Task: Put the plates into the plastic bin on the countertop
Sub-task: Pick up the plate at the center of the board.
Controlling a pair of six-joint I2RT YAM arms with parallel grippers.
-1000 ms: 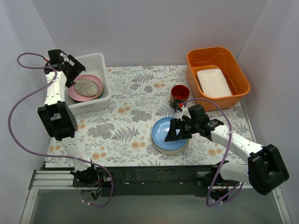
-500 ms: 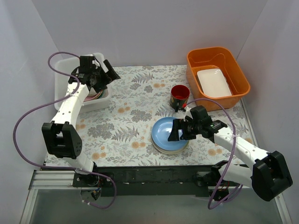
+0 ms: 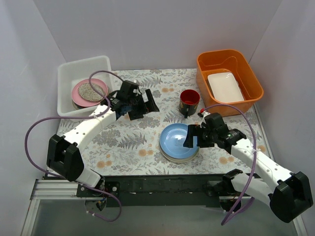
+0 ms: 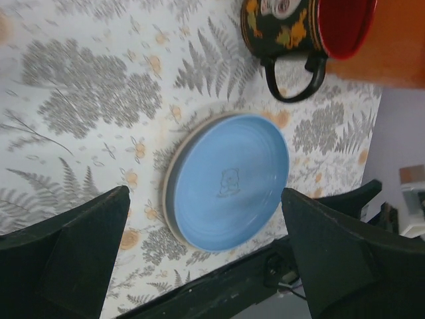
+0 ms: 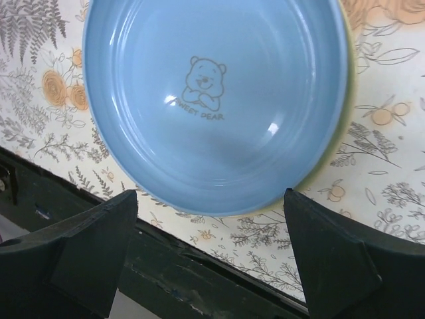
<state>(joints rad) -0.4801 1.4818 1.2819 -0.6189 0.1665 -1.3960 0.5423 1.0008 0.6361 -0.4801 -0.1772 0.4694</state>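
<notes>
Both our hands are empty and spread wide. The right hand (image 3: 191,136) hangs low at the right rim of the blue plate (image 3: 177,140). That plate tops a short stack near the front edge of the tabletop (image 3: 138,142), right of the middle. The right wrist view looks straight down into it, with a dark finger (image 5: 80,252) at either side. We judge the hand is set this wide so it can drop over the rim and pinch it. Under the blue plate, a paler plate (image 5: 348,100) shows only as a thin yellow-green rim. We cannot tell how many plates lie below that.

The left hand (image 3: 143,105) hovers over the middle of the tabletop, between bin and stack. Its fingers point toward the stack, which sits squarely in the left wrist view. We take it to be placed there to reach the same plates.

The white bin (image 3: 66,73) sits at the far left corner. In it lies a pink plate (image 3: 77,96) with a grey speckled middle, resting on at least one darker plate whose edge peeks out. The orange tub (image 3: 251,73) at the far right corner holds only a white dish (image 3: 225,87), which is not ours to move. A dark red mug (image 3: 189,101) stands just beyond the stack, handle toward the plates. It is close enough that we think a lifted plate should go up first, not back.
</notes>
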